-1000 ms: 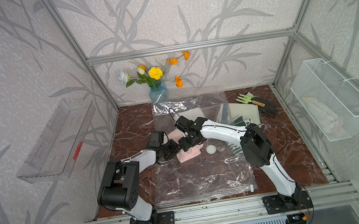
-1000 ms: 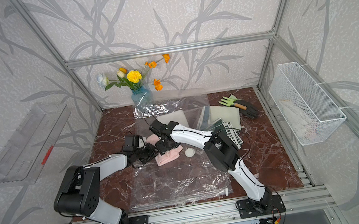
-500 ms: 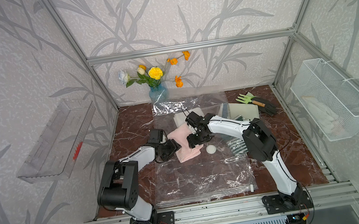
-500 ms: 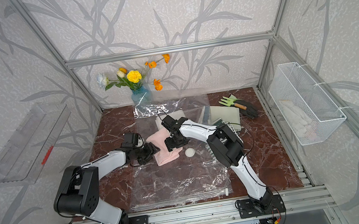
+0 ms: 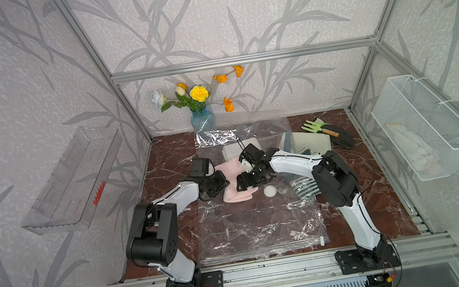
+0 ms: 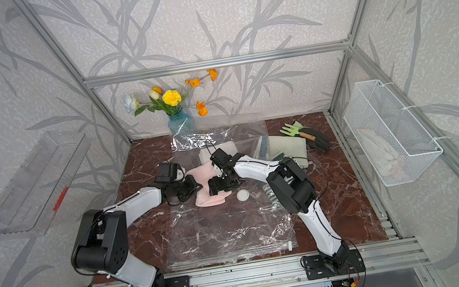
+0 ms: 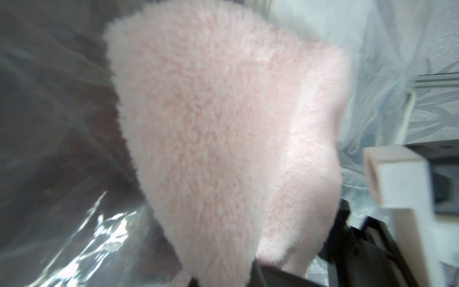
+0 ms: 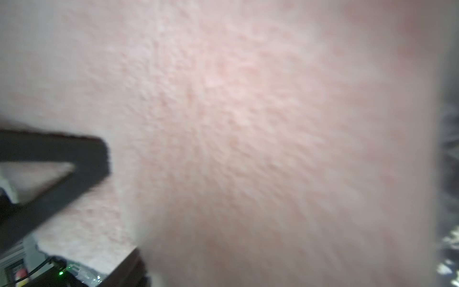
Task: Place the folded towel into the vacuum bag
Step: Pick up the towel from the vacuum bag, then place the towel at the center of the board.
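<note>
Both top views | change: my left gripper [image 5: 225, 182] has re-clamped, now pinching the folded towel [image 5: 237, 196] edge | right gripper [image 5: 240, 183] spread over it, grip unclear | towel at vacuum bag [image 5: 259, 226] middle beside valve cap [image 5: 270, 191], insertion looks unfinished | both arms low, stretched forward, wrists converging

Pale walls [image 5: 233, 11] with a grey leaf pattern and an aluminium frame [image 5: 240, 60] enclose a red-brown marble worktop [image 5: 163, 160]. A blue vase of flowers [image 5: 202, 119] stands at the back. A clear plastic shelf [image 5: 74, 186] hangs left of it and a white wire basket [image 5: 423, 127] right.
</note>
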`<control>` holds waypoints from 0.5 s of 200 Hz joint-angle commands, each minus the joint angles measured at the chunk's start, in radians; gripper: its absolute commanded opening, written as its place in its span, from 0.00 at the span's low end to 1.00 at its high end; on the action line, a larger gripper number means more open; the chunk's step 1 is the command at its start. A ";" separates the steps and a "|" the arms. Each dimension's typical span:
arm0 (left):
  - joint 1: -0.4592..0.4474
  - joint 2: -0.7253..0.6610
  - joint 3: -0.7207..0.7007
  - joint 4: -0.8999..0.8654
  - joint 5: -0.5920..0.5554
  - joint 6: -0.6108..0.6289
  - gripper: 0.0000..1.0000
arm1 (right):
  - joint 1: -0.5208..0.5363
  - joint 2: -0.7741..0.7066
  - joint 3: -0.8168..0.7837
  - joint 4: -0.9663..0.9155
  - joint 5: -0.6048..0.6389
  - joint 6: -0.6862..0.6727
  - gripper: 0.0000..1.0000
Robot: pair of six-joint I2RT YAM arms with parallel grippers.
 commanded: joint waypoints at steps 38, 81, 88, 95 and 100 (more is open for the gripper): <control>0.367 -0.259 0.046 -0.348 -0.236 0.187 0.00 | -0.075 -0.044 -0.074 0.004 -0.046 -0.016 0.85; 0.452 -0.142 0.024 -0.395 -0.334 0.230 0.10 | -0.071 -0.028 -0.051 -0.067 0.037 -0.058 0.85; 0.445 -0.124 0.030 -0.411 -0.360 0.234 0.12 | -0.070 -0.032 -0.044 -0.076 0.048 -0.068 0.85; 0.445 -0.109 0.036 -0.417 -0.369 0.237 0.13 | -0.070 -0.035 -0.040 -0.081 0.057 -0.077 0.85; 0.444 -0.104 0.040 -0.423 -0.381 0.240 0.14 | -0.070 -0.038 -0.036 -0.083 0.057 -0.080 0.85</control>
